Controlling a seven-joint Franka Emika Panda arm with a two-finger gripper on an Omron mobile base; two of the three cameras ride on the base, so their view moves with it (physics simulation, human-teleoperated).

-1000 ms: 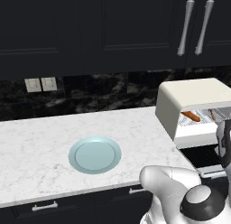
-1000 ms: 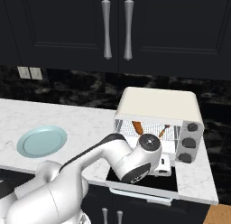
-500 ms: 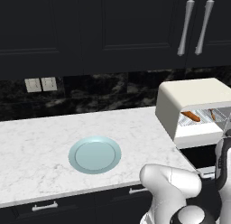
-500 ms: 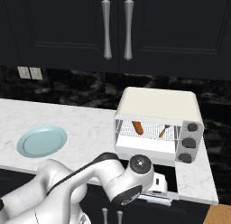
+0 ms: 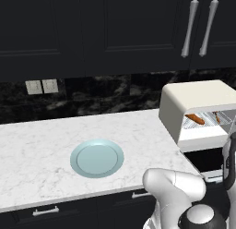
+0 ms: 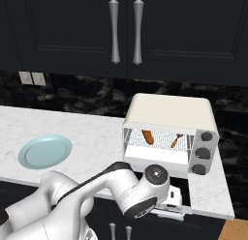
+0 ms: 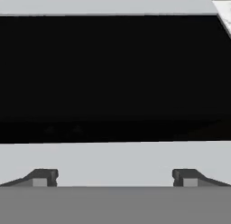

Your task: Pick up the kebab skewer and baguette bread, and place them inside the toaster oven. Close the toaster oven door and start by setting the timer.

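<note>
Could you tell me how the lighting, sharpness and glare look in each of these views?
Left base view: even light, soft shadow beneath the toaster oven. Right base view: sharp, no glare on the plate. Hand view: toaster oven door glass is flat black, no reflection.

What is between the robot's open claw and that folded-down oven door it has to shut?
Nothing visible. In the hand view the open gripper faces the toaster oven door directly. The baguette bread and kebab skewer lie inside the toaster oven.
</note>
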